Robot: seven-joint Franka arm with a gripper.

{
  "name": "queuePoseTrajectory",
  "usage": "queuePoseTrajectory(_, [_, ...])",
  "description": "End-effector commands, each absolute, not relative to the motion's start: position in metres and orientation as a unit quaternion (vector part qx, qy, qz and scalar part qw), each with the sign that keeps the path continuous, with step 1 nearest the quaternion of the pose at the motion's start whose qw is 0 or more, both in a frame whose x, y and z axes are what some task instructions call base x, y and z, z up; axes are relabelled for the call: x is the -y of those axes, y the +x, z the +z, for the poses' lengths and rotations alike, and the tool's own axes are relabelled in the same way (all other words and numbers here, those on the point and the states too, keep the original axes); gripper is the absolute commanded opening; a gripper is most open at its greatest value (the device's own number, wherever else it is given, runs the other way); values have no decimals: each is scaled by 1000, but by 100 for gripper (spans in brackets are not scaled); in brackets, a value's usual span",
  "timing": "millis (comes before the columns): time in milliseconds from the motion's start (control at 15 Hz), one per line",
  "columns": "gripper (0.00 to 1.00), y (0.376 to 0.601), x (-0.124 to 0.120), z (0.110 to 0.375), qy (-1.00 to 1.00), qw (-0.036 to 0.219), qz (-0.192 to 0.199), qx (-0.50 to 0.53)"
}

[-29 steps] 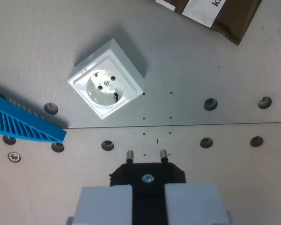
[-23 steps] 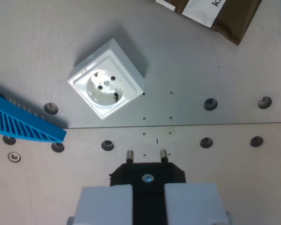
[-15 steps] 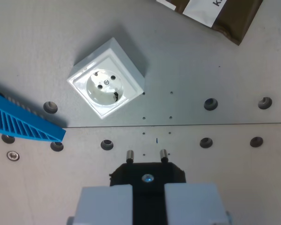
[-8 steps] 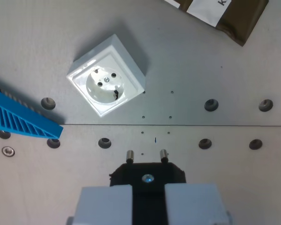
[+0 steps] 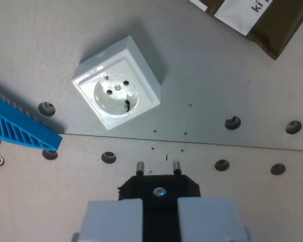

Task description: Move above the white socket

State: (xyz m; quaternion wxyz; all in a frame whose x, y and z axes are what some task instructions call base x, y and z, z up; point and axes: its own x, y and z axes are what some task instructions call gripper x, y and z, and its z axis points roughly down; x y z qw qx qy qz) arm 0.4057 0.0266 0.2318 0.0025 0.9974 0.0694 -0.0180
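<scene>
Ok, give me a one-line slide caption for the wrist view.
Tool holding a black plug, pins pointing toward the white socket up and to the wrist view's left, not yet above it.

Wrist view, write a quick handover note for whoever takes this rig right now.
Gripper: shut on a black two-pin plug, pins pointing up the frame.
White square wall socket: on the grey metal plate, up and toward the wrist view's left of the plug, rotated diagonally.
Done: plug in hand.
Left: bring the plug over the socket; it is not above it yet.
</scene>
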Motion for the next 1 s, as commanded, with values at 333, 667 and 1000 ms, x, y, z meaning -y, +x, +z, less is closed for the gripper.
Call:
queuePoseTrajectory(333, [0,396,-32,206,982,11,31,-184])
queuePoseTrajectory(667, [0,394,-38,187,974,12,29,-223])
queuePoseTrajectory(1000, [0,391,-43,168,965,15,29,-259])
